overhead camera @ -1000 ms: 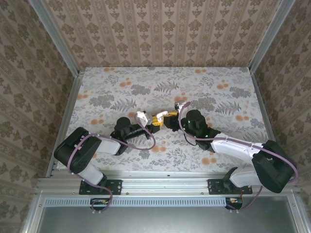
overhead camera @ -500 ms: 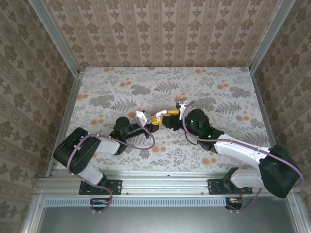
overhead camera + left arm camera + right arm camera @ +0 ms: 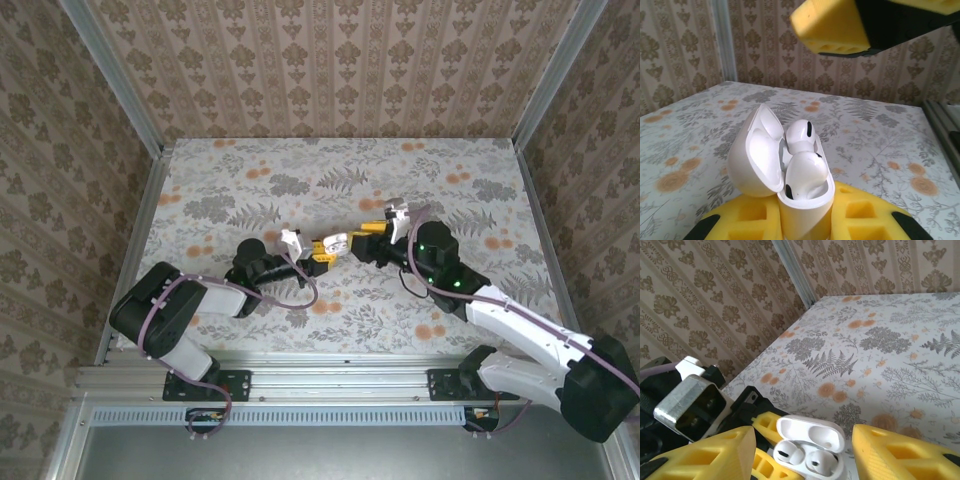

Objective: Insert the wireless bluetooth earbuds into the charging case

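Hidden: the lower half of the charging case (image 3: pixel 805 210) is sitting out of sight between the yellow pads (image 3: pixel 752 220) of the left gripper (image 3: pixel 318 250), and the earbud stems are lying out of view down in the wells.
Cut off: the right wrist view is cropping the case's base at its bottom edge.
Hard to make out: from above, the case is showing as a small white speck, its contents too small to tell.
Case: it is standing upright over the middle of the flowered table (image 3: pixel 250 180), with its lid (image 3: pixel 757 152) hanging open to one side.
Contents: both wireless bluetooth earbuds (image 3: pixel 806 172) are sitting in the case, heads showing.
Left claw: it is clamping the case body.
Right claw: the right gripper (image 3: pixel 362 235) is holding its jaws apart, near the case and clear of it.
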### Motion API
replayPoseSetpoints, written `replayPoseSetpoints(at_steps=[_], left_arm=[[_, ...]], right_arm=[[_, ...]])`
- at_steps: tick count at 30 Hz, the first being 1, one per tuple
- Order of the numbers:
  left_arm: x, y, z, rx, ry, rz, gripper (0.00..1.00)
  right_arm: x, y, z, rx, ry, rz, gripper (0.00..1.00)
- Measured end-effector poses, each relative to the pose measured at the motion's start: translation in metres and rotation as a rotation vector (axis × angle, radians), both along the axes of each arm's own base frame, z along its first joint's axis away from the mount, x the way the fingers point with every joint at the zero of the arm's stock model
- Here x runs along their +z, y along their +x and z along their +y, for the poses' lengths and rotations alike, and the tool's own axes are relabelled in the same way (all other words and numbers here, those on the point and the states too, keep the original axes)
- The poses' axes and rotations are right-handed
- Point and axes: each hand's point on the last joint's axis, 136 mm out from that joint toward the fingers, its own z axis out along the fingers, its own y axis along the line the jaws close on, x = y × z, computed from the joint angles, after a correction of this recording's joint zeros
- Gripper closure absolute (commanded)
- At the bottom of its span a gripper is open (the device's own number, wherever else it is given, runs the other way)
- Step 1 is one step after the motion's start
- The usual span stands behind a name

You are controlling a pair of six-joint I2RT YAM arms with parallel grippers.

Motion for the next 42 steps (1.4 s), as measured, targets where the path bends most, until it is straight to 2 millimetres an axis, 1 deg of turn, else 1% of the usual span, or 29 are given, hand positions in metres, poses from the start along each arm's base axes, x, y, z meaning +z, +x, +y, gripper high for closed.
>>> replayPoseSetpoints(at_steps=[3, 5, 8, 10, 14, 19, 22, 26, 30, 36, 42], left_arm=[[0.003, -0.004, 0.0, -0.04, -0.005, -0.01, 1.0], [0.004, -0.008, -0.001, -0.065, -0.006, -0.011, 1.0], [0.005, -0.013, -0.002, -0.103, -0.006, -0.017, 1.0], [0.006, -0.016, -0.003, -0.131, -0.003, -0.027, 1.0], [0.009, -0.016, -0.003, -0.165, 0.01, -0.036, 1.0], [0.019, -0.023, -0.005, -0.219, 0.016, -0.067, 1.0], [0.018, -0.029, -0.004, -0.245, 0.024, -0.07, 1.0], [0.017, -0.034, -0.003, -0.274, 0.037, -0.066, 1.0], [0.019, -0.04, -0.002, -0.292, 0.044, -0.074, 1.0], [0.018, -0.045, -0.003, -0.31, 0.051, -0.08, 1.0], [0.017, -0.047, -0.005, -0.324, 0.055, -0.078, 1.0]], right_arm=[[-0.003, -0.005, -0.012, 0.002, 0.005, 0.005, 0.42], [-0.002, -0.01, -0.019, 0.008, 0.012, -0.005, 0.38], [0.0, -0.021, -0.025, 0.028, 0.013, -0.039, 0.25], [0.001, -0.031, -0.029, 0.044, 0.006, -0.078, 0.21], [-0.005, -0.048, -0.033, 0.096, -0.042, -0.156, 0.19], [-0.009, -0.069, -0.028, 0.22, -0.142, -0.276, 0.18], [-0.016, -0.076, -0.025, 0.276, -0.202, -0.323, 0.16], [-0.031, -0.077, -0.021, 0.327, -0.273, -0.334, 0.13], [-0.046, -0.073, -0.016, 0.369, -0.319, -0.307, 0.13], [-0.052, -0.066, -0.006, 0.432, -0.351, -0.303, 0.15], [-0.064, -0.061, 0.002, 0.495, -0.382, -0.295, 0.18]])
